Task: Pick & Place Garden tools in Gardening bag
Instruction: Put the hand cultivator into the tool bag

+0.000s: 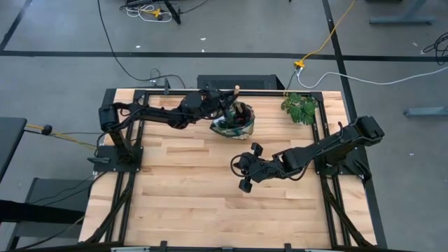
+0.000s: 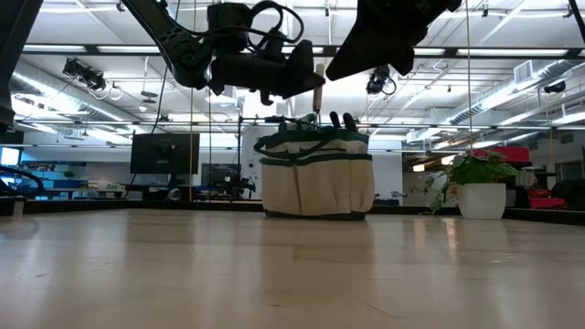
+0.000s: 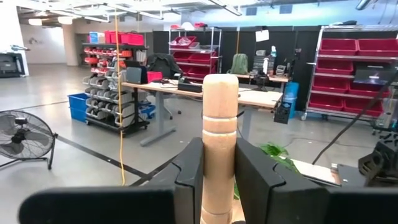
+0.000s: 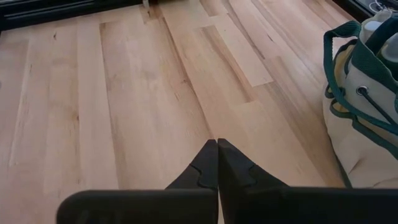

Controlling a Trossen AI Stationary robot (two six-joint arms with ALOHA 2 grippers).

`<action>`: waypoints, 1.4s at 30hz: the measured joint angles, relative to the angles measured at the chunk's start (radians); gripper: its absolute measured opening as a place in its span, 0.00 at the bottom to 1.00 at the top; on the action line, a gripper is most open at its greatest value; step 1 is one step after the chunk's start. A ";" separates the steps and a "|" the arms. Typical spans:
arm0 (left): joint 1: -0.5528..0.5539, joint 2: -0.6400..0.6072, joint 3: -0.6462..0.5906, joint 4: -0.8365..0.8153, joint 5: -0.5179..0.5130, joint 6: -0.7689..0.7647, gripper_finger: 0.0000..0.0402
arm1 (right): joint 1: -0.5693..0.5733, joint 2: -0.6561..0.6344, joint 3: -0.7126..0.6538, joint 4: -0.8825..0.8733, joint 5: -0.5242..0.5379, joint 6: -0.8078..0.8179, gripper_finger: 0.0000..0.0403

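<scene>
At upper centre of the high view: gardening bag [image 1: 233, 120] on the surface [image 1: 182, 189], tool tops poking out | left hand [image 1: 225, 100] above it, clenched on a wooden-handled rake [image 3: 219, 143], upright | right hand [image 1: 245, 173] pinched shut, empty, mid-frame | no loose tools visible; likely 1 placement left.

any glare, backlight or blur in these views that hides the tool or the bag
Low view: bright ceiling lights behind leave both arms as dark silhouettes, the gardening bag stays readable. Left wrist view: the wooden handle in the left gripper is sharp and evenly lit. Right wrist view: soft sheen on the table, no hard shadows.
</scene>
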 joint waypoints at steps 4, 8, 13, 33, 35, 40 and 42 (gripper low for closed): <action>0.000 0.000 0.000 -0.012 -0.001 0.000 0.18 | 0.000 0.000 0.000 0.000 0.000 0.000 0.00; 0.000 0.015 0.000 0.003 -0.001 0.001 0.18 | 0.000 0.000 0.000 0.000 0.000 0.000 0.00; -0.004 0.092 0.003 0.047 0.000 -0.021 0.18 | 0.000 0.000 0.000 0.000 0.000 0.000 0.00; -0.010 0.163 0.022 0.015 0.094 0.000 0.23 | 0.000 0.000 0.000 -0.019 0.001 -0.015 0.00; -0.010 0.163 0.022 0.015 0.101 0.001 0.27 | 0.000 0.000 0.000 -0.023 0.001 -0.015 0.00; -0.011 0.163 0.022 0.015 0.156 0.001 0.33 | 0.000 0.000 0.000 -0.037 0.001 -0.015 0.00; -0.011 0.155 0.021 0.005 0.175 0.000 0.35 | 0.000 0.000 0.000 -0.044 0.014 -0.015 0.00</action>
